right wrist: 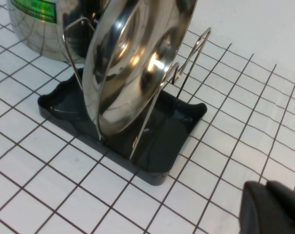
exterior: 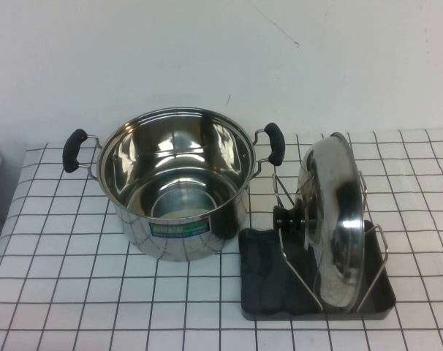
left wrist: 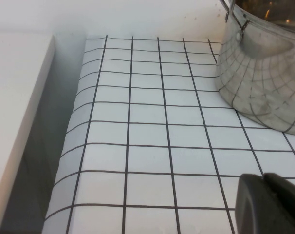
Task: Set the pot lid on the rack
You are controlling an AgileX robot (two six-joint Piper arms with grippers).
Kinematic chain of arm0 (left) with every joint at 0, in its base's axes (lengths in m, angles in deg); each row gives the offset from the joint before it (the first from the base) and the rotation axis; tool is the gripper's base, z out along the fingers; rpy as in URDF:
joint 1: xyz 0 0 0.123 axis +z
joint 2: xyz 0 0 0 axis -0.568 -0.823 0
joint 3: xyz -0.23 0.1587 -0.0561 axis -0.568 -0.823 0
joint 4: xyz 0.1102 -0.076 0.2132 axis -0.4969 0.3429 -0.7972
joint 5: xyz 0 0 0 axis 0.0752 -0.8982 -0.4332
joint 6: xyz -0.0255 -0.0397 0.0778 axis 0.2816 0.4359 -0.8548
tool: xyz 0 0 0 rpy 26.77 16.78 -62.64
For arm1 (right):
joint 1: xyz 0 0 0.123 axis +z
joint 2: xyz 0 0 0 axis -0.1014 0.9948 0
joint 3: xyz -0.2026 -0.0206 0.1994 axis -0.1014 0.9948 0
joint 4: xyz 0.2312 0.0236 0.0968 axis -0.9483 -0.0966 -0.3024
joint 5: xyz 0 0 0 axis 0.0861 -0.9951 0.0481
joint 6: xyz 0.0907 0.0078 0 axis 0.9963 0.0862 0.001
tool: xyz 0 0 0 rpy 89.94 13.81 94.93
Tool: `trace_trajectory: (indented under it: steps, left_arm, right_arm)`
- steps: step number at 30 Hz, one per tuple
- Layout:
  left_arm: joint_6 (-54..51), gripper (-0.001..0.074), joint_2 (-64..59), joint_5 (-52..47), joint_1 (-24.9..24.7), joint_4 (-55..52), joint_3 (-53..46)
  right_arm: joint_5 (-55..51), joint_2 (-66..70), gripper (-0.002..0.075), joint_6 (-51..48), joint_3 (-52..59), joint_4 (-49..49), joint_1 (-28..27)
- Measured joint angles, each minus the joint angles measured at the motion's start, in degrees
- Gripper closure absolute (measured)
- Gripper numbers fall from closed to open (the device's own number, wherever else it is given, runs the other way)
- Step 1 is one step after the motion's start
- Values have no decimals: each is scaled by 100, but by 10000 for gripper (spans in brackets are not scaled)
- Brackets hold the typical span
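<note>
Stainless steel gleams on the pot lid, which stands on edge between the wire prongs of the rack, its black knob facing the steel pot beside it on the checked cloth. Of the left gripper and right gripper, only a dark edge shows above the cloth; neither touches anything, and both are fully shut.

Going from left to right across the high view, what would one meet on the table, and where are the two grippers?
Pot → rack holding the pot lid upright. Neither gripper appears there; the left gripper and right gripper show only at their wrist views' edges.
</note>
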Motion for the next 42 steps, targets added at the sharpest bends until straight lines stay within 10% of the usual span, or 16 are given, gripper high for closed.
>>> trace_trajectory:
  steps: [26,42]
  left_arm:
    - [-21,737,0,0,0,38,0]
    - [-21,737,0,0,3,38,0]
  right_arm:
    - [297,-27,726,26,115,-4,0]
    - [1417,-1814,726,2531,2486,1824,-1035]
